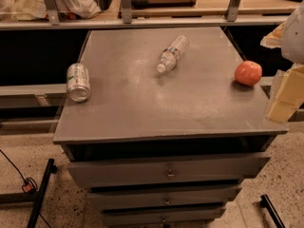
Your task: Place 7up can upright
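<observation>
The 7up can [78, 82], silver with a green and white label, lies on its side at the left edge of the grey cabinet top [142, 108], one shiny end facing the front. My gripper [284, 99] is at the far right of the view, over the cabinet's right edge, far from the can and with nothing visibly in it. The white arm [295, 32] rises above it at the frame edge.
A clear plastic bottle [172, 53] with a white cap lies on its side near the middle back. An orange-red round fruit [248, 73] sits near the right edge, close to the gripper. Drawers [166, 172] are below; a shelf with rails [142, 18] runs behind.
</observation>
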`<state>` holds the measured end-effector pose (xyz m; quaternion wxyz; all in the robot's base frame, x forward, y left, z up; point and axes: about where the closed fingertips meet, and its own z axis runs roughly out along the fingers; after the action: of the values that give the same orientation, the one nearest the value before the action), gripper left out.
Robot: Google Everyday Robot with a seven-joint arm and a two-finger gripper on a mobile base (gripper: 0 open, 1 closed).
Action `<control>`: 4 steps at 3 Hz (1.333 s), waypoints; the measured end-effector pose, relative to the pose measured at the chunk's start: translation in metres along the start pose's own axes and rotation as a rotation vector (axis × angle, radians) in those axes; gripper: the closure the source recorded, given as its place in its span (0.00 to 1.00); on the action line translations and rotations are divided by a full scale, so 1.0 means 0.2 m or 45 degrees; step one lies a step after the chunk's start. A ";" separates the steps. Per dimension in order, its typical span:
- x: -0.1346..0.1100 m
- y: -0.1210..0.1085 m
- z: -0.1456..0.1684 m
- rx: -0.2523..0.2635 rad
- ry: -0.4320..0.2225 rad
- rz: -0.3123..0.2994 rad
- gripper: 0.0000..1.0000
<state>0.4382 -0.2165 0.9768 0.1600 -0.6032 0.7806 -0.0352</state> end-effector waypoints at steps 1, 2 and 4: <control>-0.01 0.00 0.00 0.005 -0.002 -0.005 0.00; -0.25 -0.04 0.01 0.000 -0.063 -0.059 0.00; -0.94 -0.07 0.04 -0.051 -0.253 -0.161 0.00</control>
<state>0.4959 -0.0399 1.0127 0.2219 -0.6549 0.7218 0.0306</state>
